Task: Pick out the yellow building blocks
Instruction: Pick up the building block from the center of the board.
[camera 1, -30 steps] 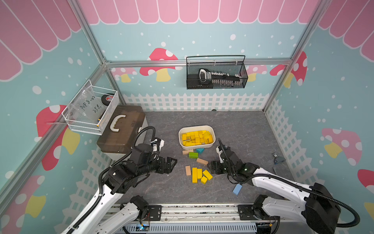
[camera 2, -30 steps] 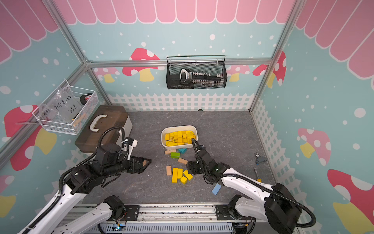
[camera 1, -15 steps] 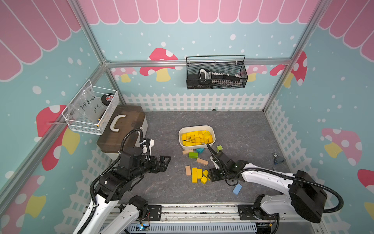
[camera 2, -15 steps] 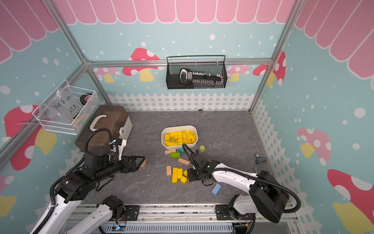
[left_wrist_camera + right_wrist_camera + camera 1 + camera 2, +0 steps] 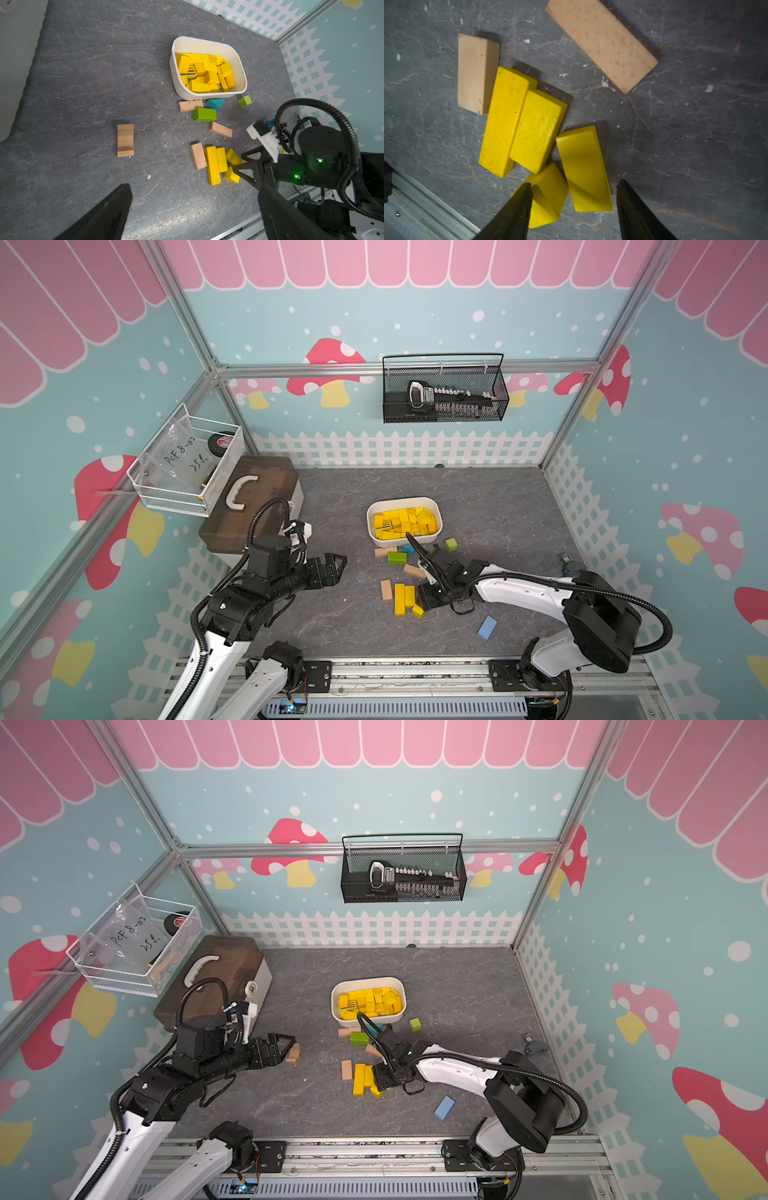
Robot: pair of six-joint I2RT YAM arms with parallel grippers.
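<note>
Several yellow building blocks (image 5: 405, 522) fill the white tub (image 5: 403, 501), one with coloured stripes (image 5: 190, 71). More yellow blocks lie loose on the floor nearer the front: a long bar (image 5: 504, 122), a brick (image 5: 537, 131), a wedge (image 5: 583, 170) and a small block (image 5: 548, 197). My right gripper (image 5: 574, 185) is low over them, open, its jaws straddling the wedge and the small block; one finger touches the small block, the other stands just clear of the wedge. In both top views it sits right of the bar (image 5: 399, 598) (image 5: 359, 1079). My left gripper (image 5: 194, 187) (image 5: 336, 566) hovers wide open to the left, holding nothing.
Tan blocks (image 5: 386, 589) (image 5: 414, 571) (image 5: 384, 551), green blocks (image 5: 397, 558) (image 5: 451, 544) and a teal one (image 5: 408, 548) lie around the yellow ones. A tan arch block (image 5: 293, 1053) lies by my left fingers. A blue block (image 5: 487, 627) lies front right. A brown case (image 5: 249, 502) stands left.
My right gripper has slid left and nearer onto the loose yellow blocks, and its jaws have narrowed. My left gripper drew back to the left and opened slightly wider.
</note>
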